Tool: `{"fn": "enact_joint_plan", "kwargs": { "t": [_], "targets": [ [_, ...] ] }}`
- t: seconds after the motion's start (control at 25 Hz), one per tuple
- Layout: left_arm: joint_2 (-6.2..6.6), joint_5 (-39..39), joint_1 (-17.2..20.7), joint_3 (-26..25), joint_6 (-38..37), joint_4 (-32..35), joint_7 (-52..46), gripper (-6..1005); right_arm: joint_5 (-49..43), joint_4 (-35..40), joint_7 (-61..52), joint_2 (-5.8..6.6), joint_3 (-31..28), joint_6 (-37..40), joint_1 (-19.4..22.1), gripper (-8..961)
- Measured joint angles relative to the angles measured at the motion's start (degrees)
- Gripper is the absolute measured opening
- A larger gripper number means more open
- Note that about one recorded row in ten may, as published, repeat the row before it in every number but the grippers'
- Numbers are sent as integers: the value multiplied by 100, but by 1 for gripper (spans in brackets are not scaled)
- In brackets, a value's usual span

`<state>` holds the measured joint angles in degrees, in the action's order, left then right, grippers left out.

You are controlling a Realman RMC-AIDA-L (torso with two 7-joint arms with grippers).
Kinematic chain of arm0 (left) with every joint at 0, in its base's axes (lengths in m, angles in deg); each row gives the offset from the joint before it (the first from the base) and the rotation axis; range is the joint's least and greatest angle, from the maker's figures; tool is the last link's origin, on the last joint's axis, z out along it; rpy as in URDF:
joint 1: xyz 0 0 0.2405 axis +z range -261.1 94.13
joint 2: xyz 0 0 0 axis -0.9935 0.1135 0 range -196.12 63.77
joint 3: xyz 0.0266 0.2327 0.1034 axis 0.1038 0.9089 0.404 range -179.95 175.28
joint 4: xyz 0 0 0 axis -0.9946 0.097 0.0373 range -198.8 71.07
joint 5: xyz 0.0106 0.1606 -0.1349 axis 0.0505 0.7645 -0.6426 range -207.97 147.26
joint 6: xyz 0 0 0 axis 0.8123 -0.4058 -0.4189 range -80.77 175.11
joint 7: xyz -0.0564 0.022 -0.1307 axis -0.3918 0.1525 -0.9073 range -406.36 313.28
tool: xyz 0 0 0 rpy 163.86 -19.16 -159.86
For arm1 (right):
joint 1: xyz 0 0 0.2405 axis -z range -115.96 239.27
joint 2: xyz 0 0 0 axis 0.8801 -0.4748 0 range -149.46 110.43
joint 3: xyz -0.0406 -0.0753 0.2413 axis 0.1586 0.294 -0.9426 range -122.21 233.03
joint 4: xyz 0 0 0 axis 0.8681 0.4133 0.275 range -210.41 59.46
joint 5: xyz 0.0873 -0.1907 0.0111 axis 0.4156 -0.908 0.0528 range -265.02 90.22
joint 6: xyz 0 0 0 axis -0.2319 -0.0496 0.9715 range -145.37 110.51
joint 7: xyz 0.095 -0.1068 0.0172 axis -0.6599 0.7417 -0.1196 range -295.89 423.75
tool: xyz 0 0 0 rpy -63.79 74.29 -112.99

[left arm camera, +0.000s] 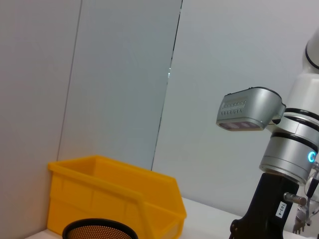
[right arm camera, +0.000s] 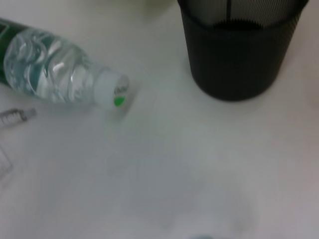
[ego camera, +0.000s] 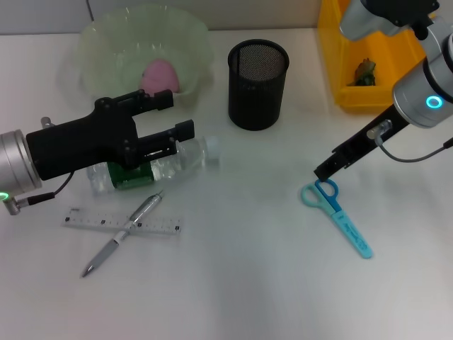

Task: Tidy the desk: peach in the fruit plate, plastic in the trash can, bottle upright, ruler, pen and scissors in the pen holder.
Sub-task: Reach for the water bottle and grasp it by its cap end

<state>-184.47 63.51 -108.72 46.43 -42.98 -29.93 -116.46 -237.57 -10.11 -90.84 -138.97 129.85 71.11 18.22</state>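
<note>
The open, empty left gripper [ego camera: 168,115] is being held above the lying bottle [ego camera: 159,166], partly hiding it.

white desk [ego camera: 233,283]; pale panelled wall [left arm camera: 124,74]

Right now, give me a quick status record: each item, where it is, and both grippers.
peach: in fruit plate
bottle: lying on its side on the desk
ruler: flat on the desk, pen lying across it
scissors: flat on the desk
pen holder: upright
yellow bin: something dark inside
left gripper: open, over the bottle
right gripper: just above the scissors' handles
</note>
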Motion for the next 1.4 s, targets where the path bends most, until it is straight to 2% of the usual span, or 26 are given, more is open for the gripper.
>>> {"fn": "enact_joint_plan", "kwargs": {
  "t": [0.24, 0.4, 0.52, 0.6, 0.72, 0.76, 0.8, 0.84, 0.88, 0.92, 0.96, 1.0, 1.08, 1.16, 1.28, 1.36, 1.4],
  "targets": [
    [0, 1, -20, -26, 68, -4, 1, 706, 877, 487, 432, 12, -65, -257, 473, 612],
    [-1, 1, -29, -92, 135, -29, 1, 706, 1709, 1028, 1014, 6, -81, -541, 1140, 612],
    [-1, 1, -31, -187, 154, -36, -27, 706, 2686, 1023, 1816, -1, -273, -766, 1710, 612],
    [-1, 0, -34, -291, 150, -36, -49, 706, 4374, 376, 3335, 19, -816, -719, 2348, 612],
    [-1, 0, -34, -297, 150, -35, -51, 706, 4761, 111, 3765, 24, -948, -661, 2464, 612],
    [2, 0, -34, -306, 156, -15, -61, 706, 5420, -525, 4596, 28, -1227, -431, 2611, 612],
    [2, 0, -34, -306, 156, -15, -61, 706, 5420, -525, 4596, 28, -1227, -431, 2611, 612],
    [13, 0, -38, -307, 161, -3, -99, 706, 5920, -1320, 5587, 29, -1614, -42, 2671, 613],
    [13, 0, -38, -307, 161, -3, -99, 706, 5920, -1320, 5587, 29, -1614, -42, 2671, 613],
    [18, 0, -52, -306, 165, 2, -131, 707, 6094, -1768, 6063, 30, -1836, 181, 2662, 613],
    [27, 4, -82, -306, 203, 10, -207, 707, 6291, -2549, 6903, 33, -2253, 594, 2634, 613],
    [27, 4, -82, -306, 203, 10, -207, 707, 6291, -2549, 6903, 33, -2253, 594, 2634, 613],
    [34, 35, -122, -292, 261, 29, -294, 707, 6321, -3203, 7657, 38, -2627, 936, 2625, 613],
    [36, 244, -206, -253, 358, 156, -505, 707, 6284, -3593, 8300, 38, -2744, 1147, 2732, 613],
    [36, 573, -302, -248, 420, 341, -803, 707, 6274, -3678, 8429, 39, -2721, 1183, 2827, 613],
    [35, 1236, -510, -245, 448, 734, -1410, 707, 6265, -3781, 8486, 37, -2757, 1186, 3034, 613],
    [35, 1236, -510, -245, 448, 734, -1410, 707, 6265, -3781, 8486, 37, -2757, 1186, 3034, 613]
  ]
}}
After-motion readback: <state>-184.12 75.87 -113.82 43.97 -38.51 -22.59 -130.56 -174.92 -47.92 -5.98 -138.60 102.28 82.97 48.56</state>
